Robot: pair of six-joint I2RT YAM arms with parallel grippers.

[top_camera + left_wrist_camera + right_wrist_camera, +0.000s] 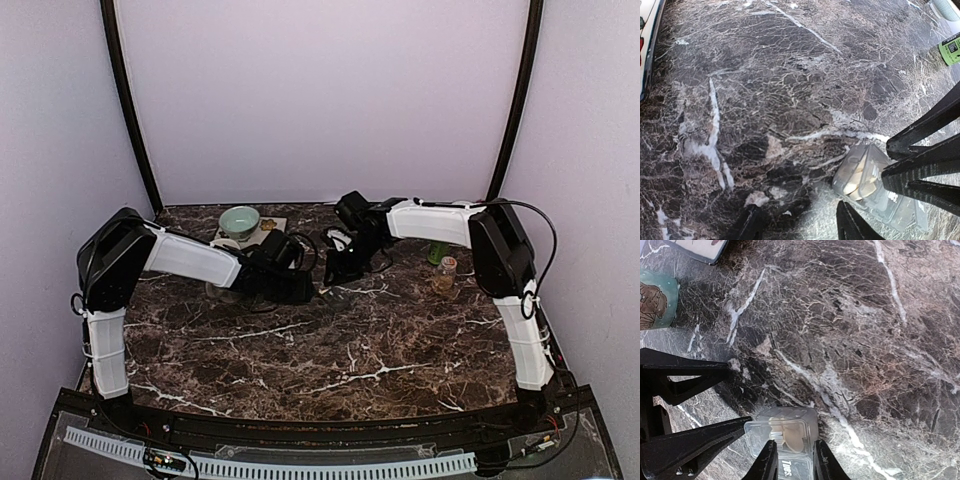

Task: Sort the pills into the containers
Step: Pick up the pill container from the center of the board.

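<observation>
The one word that reads clearly is "Tues", in slanted white letters on a dark patch of the small clear plastic pill box (785, 417), at the bottom edge of the right wrist view. In the left wrist view the same box carries small white marks on its lid, too blurred to read. At that view's top right edge, a bright green label (952, 47) on something cut off by the frame bears a black-and-white square code, with fine print beside it too small to make out.
</observation>
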